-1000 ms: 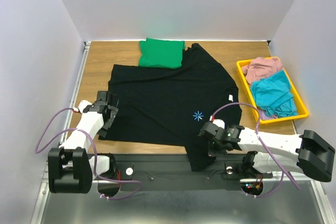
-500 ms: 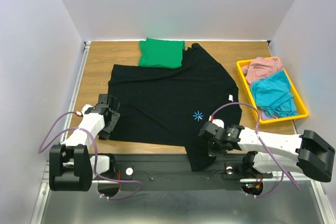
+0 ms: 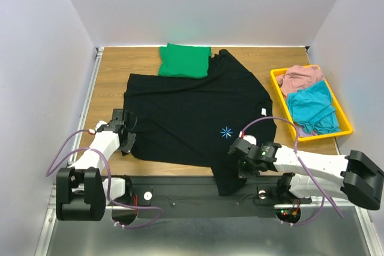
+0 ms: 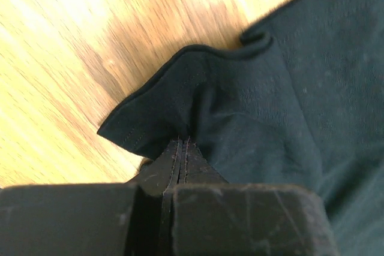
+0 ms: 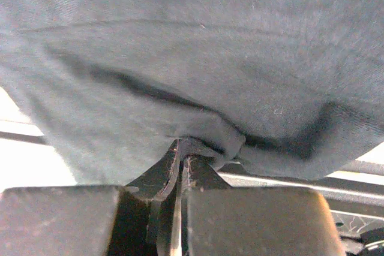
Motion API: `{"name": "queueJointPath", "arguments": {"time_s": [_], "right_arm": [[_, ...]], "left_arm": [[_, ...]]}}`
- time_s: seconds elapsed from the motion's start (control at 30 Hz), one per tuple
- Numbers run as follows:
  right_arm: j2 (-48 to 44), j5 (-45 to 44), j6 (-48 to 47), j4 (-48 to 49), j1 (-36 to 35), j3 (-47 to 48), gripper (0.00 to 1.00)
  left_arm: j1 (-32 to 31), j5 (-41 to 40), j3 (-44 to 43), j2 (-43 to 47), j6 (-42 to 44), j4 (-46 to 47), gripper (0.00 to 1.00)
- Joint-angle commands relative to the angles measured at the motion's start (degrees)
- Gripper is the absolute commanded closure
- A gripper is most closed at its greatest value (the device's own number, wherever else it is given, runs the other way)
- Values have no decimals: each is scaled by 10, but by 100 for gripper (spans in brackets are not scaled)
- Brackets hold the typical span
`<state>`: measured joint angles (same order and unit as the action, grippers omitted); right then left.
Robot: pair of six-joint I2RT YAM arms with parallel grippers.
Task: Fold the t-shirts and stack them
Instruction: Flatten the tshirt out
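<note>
A large black t-shirt with a small light-blue starburst lies spread on the wooden table. Its near right part hangs over the table's front edge. A folded green t-shirt rests at the back, touching the black one's far edge. My left gripper is at the black shirt's near left corner. In the left wrist view the gripper is shut on that corner of the black cloth. My right gripper is at the near right hem. In the right wrist view the gripper pinches a fold of the cloth.
A yellow bin at the right holds pink cloth and teal cloth. Bare wood lies left of the black shirt. White walls close in the table on three sides. A black rail runs along the front edge.
My left gripper has closed on the black shirt's near left corner and shifted slightly toward the front. The right gripper has stayed shut on the hem.
</note>
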<state>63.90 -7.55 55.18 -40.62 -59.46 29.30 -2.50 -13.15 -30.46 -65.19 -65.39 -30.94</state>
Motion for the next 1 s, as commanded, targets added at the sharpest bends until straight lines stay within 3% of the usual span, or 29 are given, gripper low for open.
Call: {"name": "queueJointPath", "arguments": {"time_s": [0.0,0.17,0.27,0.4,0.67,0.97], "right_arm": [[-63,-57,-38,65,17,17,100],[-161,2,-65,27,17,32,100],[-173,10,-67,-31,16,51,100],[-182,-17,-60,-146,16,111,100],[-198,-6,-43,-282,16,168,100],[-210,61,-48,-285,16,170,100]], "left_arm": [[-1,50,14,26,16,-10,100],[-2,88,12,93,19,-43,100],[-2,83,-11,144,14,-81,100],[-2,18,-81,201,1,-184,100],[-2,1,-118,284,12,-225,100],[-1,-35,-158,304,-1,-297,100]]}}
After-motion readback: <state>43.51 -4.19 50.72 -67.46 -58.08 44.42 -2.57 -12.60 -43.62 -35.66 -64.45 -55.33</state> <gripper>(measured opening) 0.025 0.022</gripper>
